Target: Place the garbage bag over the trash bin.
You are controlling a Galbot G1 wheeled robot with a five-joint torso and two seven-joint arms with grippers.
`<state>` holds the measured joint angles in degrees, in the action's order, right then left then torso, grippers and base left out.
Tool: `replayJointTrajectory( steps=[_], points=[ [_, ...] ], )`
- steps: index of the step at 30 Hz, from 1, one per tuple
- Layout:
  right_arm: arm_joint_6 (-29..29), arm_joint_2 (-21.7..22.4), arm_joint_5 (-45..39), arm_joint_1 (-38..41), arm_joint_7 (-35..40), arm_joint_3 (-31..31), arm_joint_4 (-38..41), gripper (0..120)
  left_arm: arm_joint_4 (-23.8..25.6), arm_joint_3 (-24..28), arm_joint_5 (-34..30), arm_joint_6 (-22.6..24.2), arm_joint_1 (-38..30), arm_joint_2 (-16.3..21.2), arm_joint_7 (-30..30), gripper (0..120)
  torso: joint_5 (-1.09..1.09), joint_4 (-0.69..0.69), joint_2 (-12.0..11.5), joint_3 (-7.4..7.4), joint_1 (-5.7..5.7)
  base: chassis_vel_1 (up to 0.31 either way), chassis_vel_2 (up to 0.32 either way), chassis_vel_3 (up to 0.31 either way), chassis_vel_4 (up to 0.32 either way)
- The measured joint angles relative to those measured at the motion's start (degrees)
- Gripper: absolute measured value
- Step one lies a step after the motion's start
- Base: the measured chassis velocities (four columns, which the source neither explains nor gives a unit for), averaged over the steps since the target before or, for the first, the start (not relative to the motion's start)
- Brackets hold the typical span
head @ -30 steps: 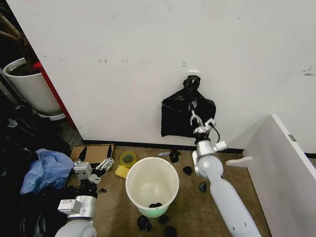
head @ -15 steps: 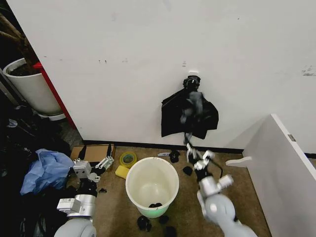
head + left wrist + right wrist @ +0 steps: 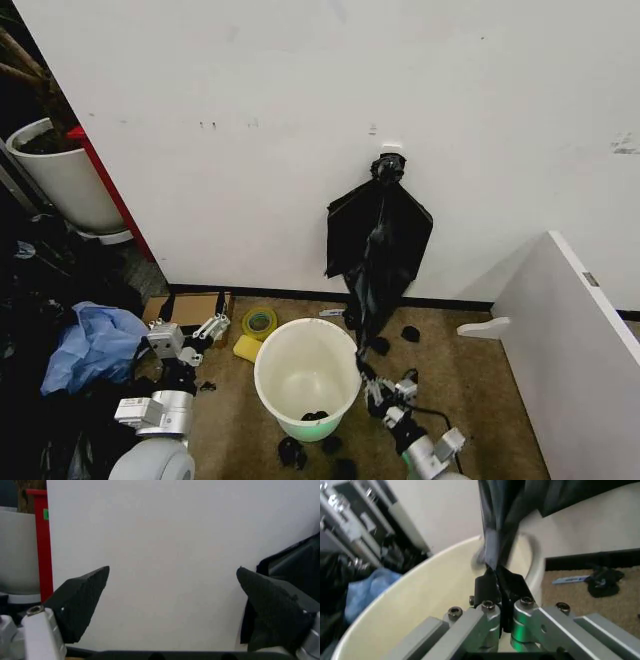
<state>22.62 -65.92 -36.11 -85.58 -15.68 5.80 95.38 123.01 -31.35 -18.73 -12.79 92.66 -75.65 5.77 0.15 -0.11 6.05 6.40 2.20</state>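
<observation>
One glossy black thin-plastic garbage bag [image 3: 378,245], limp and probably slippery, hangs above the round cream-white plastic trash bin [image 3: 307,375], pinched at its lowest tail by the right end effector [image 3: 384,392].

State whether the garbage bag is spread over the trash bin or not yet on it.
Not yet on it. The garbage bag hangs from the wall, one strand stretched down to the shut right gripper beside the trash bin, whose mouth is uncovered.

Garbage bag [image 3: 378,235] hangs from wall hook, a strand stretched down to right gripper [image 3: 385,388], just beside trash bin [image 3: 308,377] rim. Left gripper [image 3: 195,338] is parked near cardboard box [image 3: 192,309].
</observation>
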Motion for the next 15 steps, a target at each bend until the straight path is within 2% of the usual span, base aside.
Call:
replayJointTrajectory(
  steps=[4,15],
  points=[
    [2.60,-0.66,4.00,0.65,-1.27,0.14,-1.94,0,0.28,-0.16,-0.10,0.03,0.08,0.17,0.03,100,-0.01,-0.01,0.00,0.00,0.00,0.000,0.000,0.000,0.000],
    [2.70,-0.86,1.55,2.17,-3.99,2.77,0.51,0,-0.29,0.24,0.10,0.08,-0.28,-0.52,0.06,100,-0.01,0.00,-0.01,0.00,0.00,0.000,0.000,0.000,0.000]
  ],
)
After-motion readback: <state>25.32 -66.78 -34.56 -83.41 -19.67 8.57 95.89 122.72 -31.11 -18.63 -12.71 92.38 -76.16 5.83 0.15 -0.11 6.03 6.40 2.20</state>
